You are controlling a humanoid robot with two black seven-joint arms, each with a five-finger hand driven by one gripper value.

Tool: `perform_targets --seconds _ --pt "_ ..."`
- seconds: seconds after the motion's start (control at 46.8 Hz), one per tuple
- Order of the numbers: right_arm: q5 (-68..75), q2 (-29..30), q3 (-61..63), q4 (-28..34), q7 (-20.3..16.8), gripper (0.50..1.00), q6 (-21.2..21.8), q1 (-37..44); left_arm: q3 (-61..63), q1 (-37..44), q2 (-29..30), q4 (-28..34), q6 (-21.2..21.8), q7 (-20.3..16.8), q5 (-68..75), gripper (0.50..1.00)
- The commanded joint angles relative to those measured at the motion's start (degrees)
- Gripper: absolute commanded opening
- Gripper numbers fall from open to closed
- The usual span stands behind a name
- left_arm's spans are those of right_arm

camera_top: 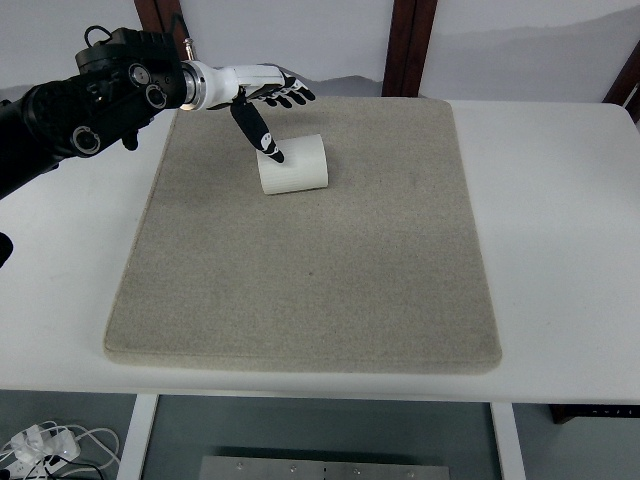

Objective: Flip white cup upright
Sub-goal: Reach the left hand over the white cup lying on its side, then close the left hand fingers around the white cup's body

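A matt, finely ribbed white cup (293, 165) by the thumb lies on a rough, felt-like mat (310, 260).

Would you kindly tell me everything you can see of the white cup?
The cup is plain white and finely ribbed, with no handle or print in view; its material cannot be told. It lies on its side on the grey mat, in the mat's far left part, not yet upright. Which end is the mouth cannot be told. The left hand reaches over it from the left, fingers spread, and its thumb points down to the cup's upper left edge, seemingly touching it. Nothing else is near it.
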Motion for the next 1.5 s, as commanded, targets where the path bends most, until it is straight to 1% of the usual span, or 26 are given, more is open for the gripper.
perform_targets --seconds 0.0,0.193,0.321,0.663,0.813,1.134,1.176,1.241,1.283,1.326,1.369,1.39,1.433,1.476 --pt "0.00 0.00 0.00 0.00 0.01 0.952 0.00 0.00 0.09 0.52 -1.77 0.92 1.27 0.49 0.10 0.992" --pt "0.00 0.00 0.00 0.00 0.01 0.952 0.00 0.00 0.09 1.93 -2.83 1.71 1.45 0.76 0.10 0.994" --pt "0.00 0.00 0.00 0.00 0.01 0.952 0.00 0.00 0.09 2.19 -3.79 2.41 1.53 1.63 0.02 0.992" --pt "0.00 0.00 0.00 0.00 0.01 0.952 0.00 0.00 0.36 2.81 -6.52 4.35 1.62 1.99 0.10 0.992" --pt "0.00 0.00 0.00 0.00 0.01 0.952 0.00 0.00 4.13 2.90 -7.05 4.96 3.03 1.90 -0.25 0.992" --pt "0.00 0.00 0.00 0.00 0.01 0.952 0.00 0.00 4.40 2.99 -8.19 5.84 3.73 1.90 -0.16 0.986" --pt "0.00 0.00 0.00 0.00 0.01 0.952 0.00 0.00 4.40 2.99 -8.19 5.84 3.73 1.90 -0.16 0.979" --pt "0.00 0.00 0.00 0.00 0.01 0.952 0.00 0.00 4.49 2.99 -8.19 5.84 3.82 1.98 -0.16 0.945" --pt "0.00 0.00 0.00 0.00 0.01 0.952 0.00 0.00 4.57 2.99 -8.19 5.84 4.08 1.90 -0.16 0.932" --pt "0.00 0.00 0.00 0.00 0.01 0.952 0.00 0.00 4.58 2.90 -8.19 5.84 4.17 1.90 -0.07 0.898" --pt "0.00 0.00 0.00 0.00 0.01 0.952 0.00 0.00 4.58 2.90 -8.19 5.84 4.26 1.90 -0.07 0.883" --pt "0.00 0.00 0.00 0.00 0.01 0.952 0.00 0.00 4.58 2.90 -8.19 5.84 4.17 1.90 -0.07 0.864" --pt "0.00 0.00 0.00 0.00 0.01 0.952 0.00 0.00 4.58 2.90 -8.19 5.84 4.26 1.90 0.02 0.851" --pt "0.00 0.00 0.00 0.00 0.01 0.952 0.00 0.00 4.58 2.90 -8.19 5.75 4.26 1.90 0.02 0.823"
